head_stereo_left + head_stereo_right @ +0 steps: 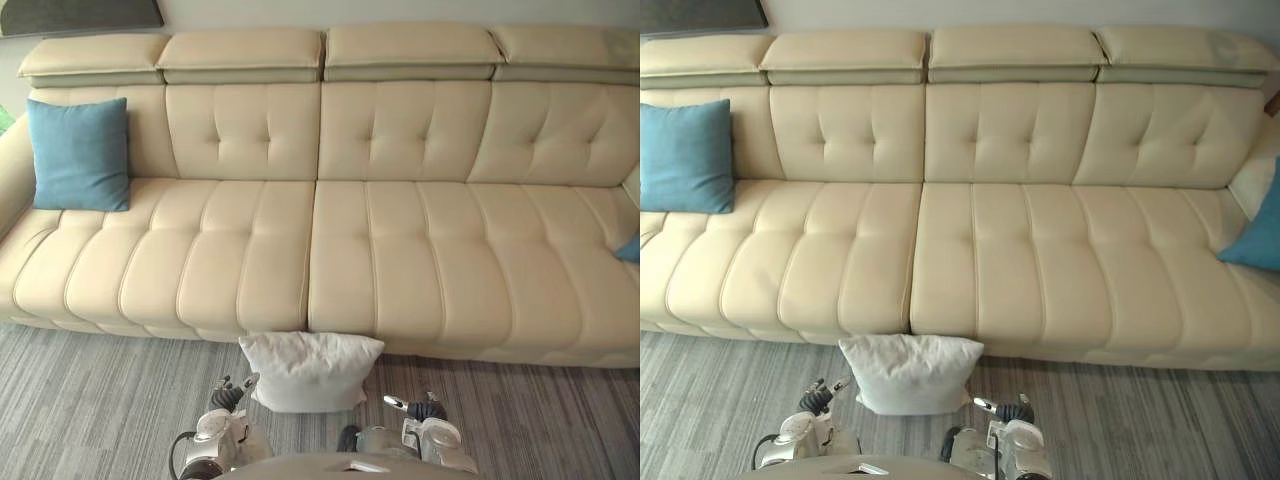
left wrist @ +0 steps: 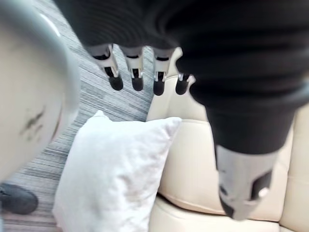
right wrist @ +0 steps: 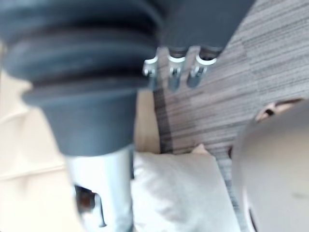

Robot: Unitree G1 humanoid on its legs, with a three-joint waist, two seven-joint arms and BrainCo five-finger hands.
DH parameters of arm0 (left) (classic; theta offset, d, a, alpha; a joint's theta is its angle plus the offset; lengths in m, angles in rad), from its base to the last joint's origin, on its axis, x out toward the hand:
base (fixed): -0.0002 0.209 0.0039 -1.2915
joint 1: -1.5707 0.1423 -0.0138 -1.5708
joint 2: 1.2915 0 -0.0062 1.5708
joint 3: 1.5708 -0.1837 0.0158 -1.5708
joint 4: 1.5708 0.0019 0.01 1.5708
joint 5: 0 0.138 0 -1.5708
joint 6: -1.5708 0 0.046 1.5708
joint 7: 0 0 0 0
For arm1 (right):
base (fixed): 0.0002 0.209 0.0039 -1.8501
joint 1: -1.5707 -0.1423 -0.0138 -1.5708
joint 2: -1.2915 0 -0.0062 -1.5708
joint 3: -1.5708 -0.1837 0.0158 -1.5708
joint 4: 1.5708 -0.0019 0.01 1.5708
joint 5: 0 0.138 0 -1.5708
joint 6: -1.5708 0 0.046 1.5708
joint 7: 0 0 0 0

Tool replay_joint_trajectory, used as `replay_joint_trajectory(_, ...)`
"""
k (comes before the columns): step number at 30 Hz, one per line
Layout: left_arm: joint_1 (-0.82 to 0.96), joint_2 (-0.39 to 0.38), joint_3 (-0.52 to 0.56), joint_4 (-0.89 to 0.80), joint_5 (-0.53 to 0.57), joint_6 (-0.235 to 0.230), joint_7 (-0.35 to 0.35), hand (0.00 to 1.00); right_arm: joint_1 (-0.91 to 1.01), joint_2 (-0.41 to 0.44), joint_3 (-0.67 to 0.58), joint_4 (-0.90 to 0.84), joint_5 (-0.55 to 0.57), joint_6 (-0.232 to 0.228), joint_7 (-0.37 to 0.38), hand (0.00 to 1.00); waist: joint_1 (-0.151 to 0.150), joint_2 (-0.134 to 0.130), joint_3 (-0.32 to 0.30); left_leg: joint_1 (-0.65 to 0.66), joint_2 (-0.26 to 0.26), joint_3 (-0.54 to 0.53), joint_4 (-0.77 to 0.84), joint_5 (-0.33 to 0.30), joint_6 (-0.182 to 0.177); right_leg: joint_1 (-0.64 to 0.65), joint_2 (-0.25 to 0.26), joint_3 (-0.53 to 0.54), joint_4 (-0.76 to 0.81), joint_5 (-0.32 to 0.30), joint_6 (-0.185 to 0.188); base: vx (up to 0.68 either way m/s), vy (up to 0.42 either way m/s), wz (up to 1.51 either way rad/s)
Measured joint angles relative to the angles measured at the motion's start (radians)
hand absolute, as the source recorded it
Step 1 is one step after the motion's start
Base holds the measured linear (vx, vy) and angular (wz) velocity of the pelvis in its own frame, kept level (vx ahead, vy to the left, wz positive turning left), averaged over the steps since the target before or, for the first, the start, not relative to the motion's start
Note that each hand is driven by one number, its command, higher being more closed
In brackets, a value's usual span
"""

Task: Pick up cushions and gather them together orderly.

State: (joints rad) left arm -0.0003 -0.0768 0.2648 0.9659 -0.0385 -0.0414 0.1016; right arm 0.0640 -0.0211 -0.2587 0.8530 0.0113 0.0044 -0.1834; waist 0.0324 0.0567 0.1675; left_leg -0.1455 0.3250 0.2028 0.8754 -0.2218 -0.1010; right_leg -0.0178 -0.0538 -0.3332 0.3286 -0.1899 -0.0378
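1. The left hand (image 1: 230,393) and the right hand (image 1: 410,406) sit low over the grey striped carpet (image 1: 90,400), one on each side of a white cushion (image 1: 312,370).
2. In the left wrist view, the left hand's fingers (image 2: 136,72) reach out straight in a row with the thumb set apart. They hold nothing and are clear of the cushion.
3. In the right wrist view, the right hand's fingers (image 3: 175,72) are also extended with the thumb apart, and the hand is empty.
4. The white cushion stands upright on the carpet and leans against the front base of the cream sofa (image 1: 400,260), near its middle seam.
5. A blue cushion (image 1: 80,153) is propped against the backrest at the sofa's left end.
6. A second blue cushion (image 1: 1260,235) rests at the sofa's right end, well apart from the other two.
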Motion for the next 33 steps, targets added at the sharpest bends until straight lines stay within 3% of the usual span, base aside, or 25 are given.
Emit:
replay_joint_trajectory(2, 0.004, -0.001, -0.001, -0.008, 0.0, 0.0, 0.0, 0.0, 0.004, 0.001, 0.0, -0.003, 0.0, 0.0, 0.0, 0.0, 0.005, 0.001, 0.0, -0.012, -0.004, 0.044, -0.241, 0.013, 0.018, 0.02, -0.019, 0.001, 0.005, 0.0, 0.03, 0.16, 0.178, -0.02)
replay_joint_trajectory(3, 0.005, -0.002, -0.002, -0.006, 0.0, 0.0, 0.001, 0.0, 0.003, 0.004, 0.001, -0.003, 0.0, 0.0, 0.0, 0.0, 0.005, 0.003, -0.01, 0.004, -0.028, 0.048, -0.324, 0.008, 0.008, 0.015, -0.027, 0.012, 0.012, -0.003, 0.054, 0.17, 0.193, 0.2)
replay_joint_trajectory(4, 0.004, 0.009, -0.013, -0.004, 0.0, 0.0, 0.001, 0.0, 0.003, 0.016, 0.001, -0.003, 0.0, 0.0, 0.0, 0.0, 0.003, -0.027, -0.015, 0.024, -0.07, 0.047, -0.388, 0.011, 0.012, 0.008, -0.042, 0.025, -0.012, 0.006, 0.077, 0.16, 0.176, 0.24)
replay_joint_trajectory(6, 0.0, 0.036, -0.019, -0.004, 0.0, -0.001, 0.002, 0.0, 0.001, 0.039, 0.001, -0.004, -0.001, -0.001, 0.0, 0.0, 0.012, -0.055, -0.013, 0.027, -0.101, 0.045, -0.431, 0.011, 0.012, 0.018, -0.053, 0.036, -0.069, 0.033, 0.093, 0.11, 0.179, 0.17)
replay_joint_trajectory(10, 0.033, 0.063, -0.02, 0.017, 0.001, 0.0, 0.003, 0.0, 0.001, 0.053, 0.003, -0.004, 0.0, -0.002, 0.0, 0.0, 0.017, -0.055, -0.016, 0.1, -0.119, 0.074, -0.475, 0.011, 0.012, 0.074, -0.052, 0.081, -0.14, 0.073, 0.096, 0.05, 0.1, -0.16)
replay_joint_trajectory(19, 0.035, 0.072, -0.02, 0.05, 0.003, 0.001, 0.003, 0.0, 0.005, 0.042, 0.005, 0.007, 0.0, -0.008, -0.001, 0.0, 0.007, -0.055, -0.022, 0.151, -0.14, 0.098, -0.614, 0.046, 0.011, 0.057, -0.04, 0.141, -0.224, 0.148, 0.103, -0.03, -0.004, -0.25)
replay_joint_trajectory(26, 0.057, 0.093, -0.024, 0.057, 0.003, 0.0, 0.004, 0.0, 0.048, 0.038, 0.024, 0.032, -0.003, -0.004, -0.001, 0.0, 0.008, -0.096, -0.055, 0.206, -0.198, 0.1, -0.725, 0.11, 0.024, 0.065, -0.067, 0.164, -0.263, 0.166, 0.12, -0.11, 0.013, -0.05)
replay_joint_trajectory(29, 0.054, 0.097, -0.032, 0.056, 0.003, 0.0, 0.004, 0.0, 0.042, 0.023, 0.053, 0.029, -0.01, -0.001, -0.001, 0.0, 0.01, -0.098, -0.049, 0.195, -0.206, 0.1, -0.736, 0.117, 0.027, 0.052, -0.074, 0.168, -0.266, 0.168, 0.118, -0.1, 0.018, 0.0)
replay_joint_trajectory(31, 0.023, 0.105, -0.05, 0.042, 0.002, 0.0, 0.016, 0.0, 0.008, 0.003, 0.104, 0.026, -0.019, 0.0, -0.004, 0.0, 0.011, -0.097, -0.03, 0.081, -0.189, 0.089, -0.639, 0.092, 0.035, -0.026, -0.073, 0.167, -0.24, 0.179, 0.121, -0.16, 0.022, 0.04)
replay_joint_trajectory(32, 0.009, 0.105, -0.055, 0.031, 0.002, 0.0, 0.022, 0.0, -0.014, -0.003, 0.112, 0.023, -0.019, 0.0, -0.005, 0.0, 0.011, -0.085, -0.014, 0.041, -0.177, 0.081, -0.59, 0.079, 0.039, -0.05, -0.069, 0.167, -0.222, 0.184, 0.117, -0.26, 0.033, 0.0)
replay_joint_trajectory(33, -0.036, 0.103, -0.081, 0.013, -0.006, 0.0, 0.036, 0.0, -0.068, -0.017, 0.142, -0.003, -0.022, 0.0, -0.013, 0.0, 0.015, -0.066, 0.026, -0.106, -0.135, 0.068, -0.452, 0.039, 0.049, -0.163, -0.049, 0.168, -0.151, 0.19, 0.12, -0.28, 0.045, -0.07)
